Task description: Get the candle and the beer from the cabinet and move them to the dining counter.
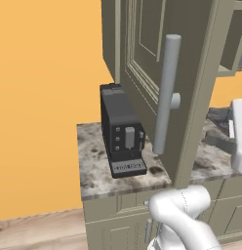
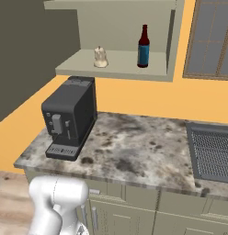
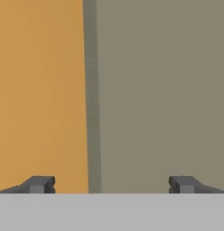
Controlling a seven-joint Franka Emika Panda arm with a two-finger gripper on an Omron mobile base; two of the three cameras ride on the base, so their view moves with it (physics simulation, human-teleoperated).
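A: How is the gripper [image 3: 111, 185] now?
B: Its two tips stand wide apart and nothing is between them. In front of it I see a grey-green panel [image 3: 163, 90], and to its left the orange wall [image 3: 39, 90].
A: And the things to fetch?
B: The cabinet [image 2: 120, 64] is open. The candle [image 2: 100, 58] and the beer [image 2: 143, 47] stand upright on its shelf, well apart, above the coffee machine [image 2: 70, 117]. How far they are from the hand I cannot tell.
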